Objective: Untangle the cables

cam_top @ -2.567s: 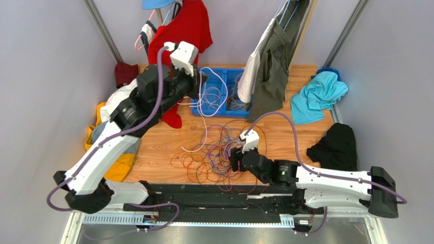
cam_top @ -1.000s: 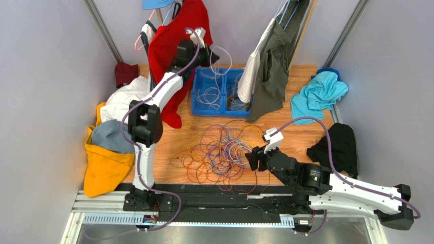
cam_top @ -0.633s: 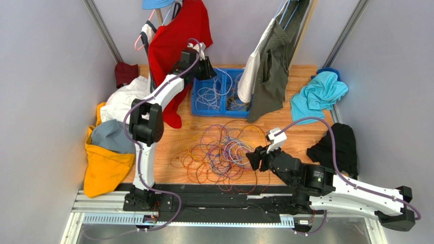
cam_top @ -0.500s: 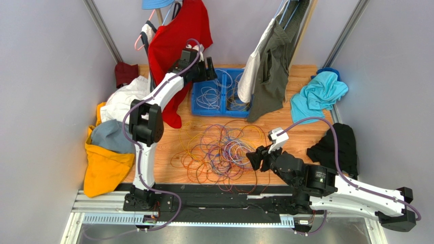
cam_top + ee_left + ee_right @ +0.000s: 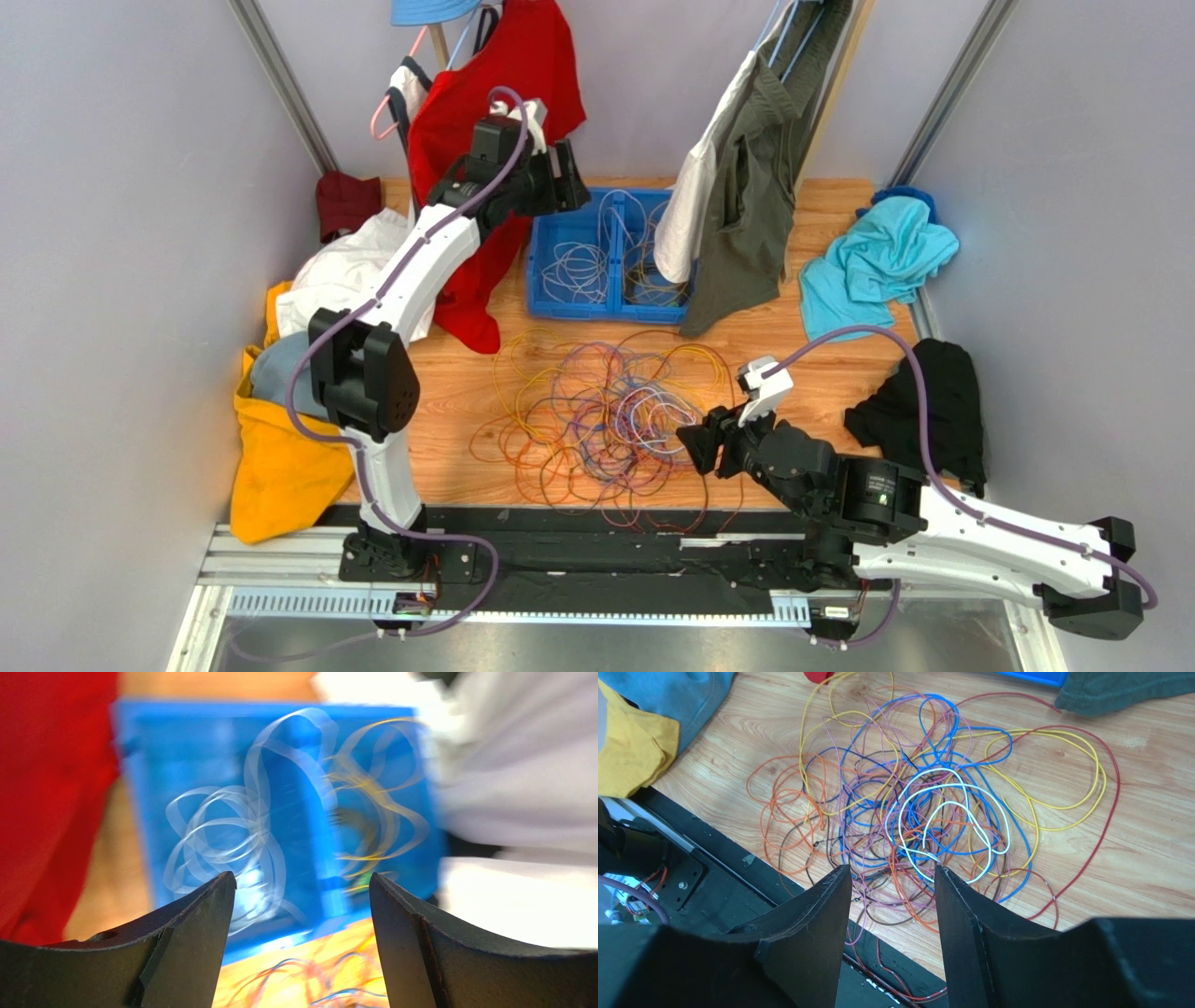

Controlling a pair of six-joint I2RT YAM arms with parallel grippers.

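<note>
A tangle of orange, yellow, purple, blue, red and white cables (image 5: pixel 603 413) lies on the wooden table, and fills the right wrist view (image 5: pixel 927 805). White cables (image 5: pixel 575 259) (image 5: pixel 224 840) lie coiled in the left half of the blue bin (image 5: pixel 537 266) (image 5: pixel 140 777). Yellow cables (image 5: pixel 372 791) sit in its right half. My left gripper (image 5: pixel 568 175) (image 5: pixel 302 889) hangs open and empty above the bin's far left end. At the tangle's near right edge, my right gripper (image 5: pixel 697 445) (image 5: pixel 892 875) stands open well above the wires, with nothing gripped.
A red shirt (image 5: pixel 498 84) hangs behind the left arm. White and olive clothes (image 5: pixel 737 154) hang over the bin's right end. Teal cloth (image 5: pixel 877 266) and black cloth (image 5: pixel 926 406) lie on the right, yellow and grey cloth (image 5: pixel 288 420) on the left. A black rail (image 5: pixel 603 539) borders the near edge.
My left gripper opened and let go of the white cable, which now lies in the bin; the arm came down. The right gripper moved up and to the right.
</note>
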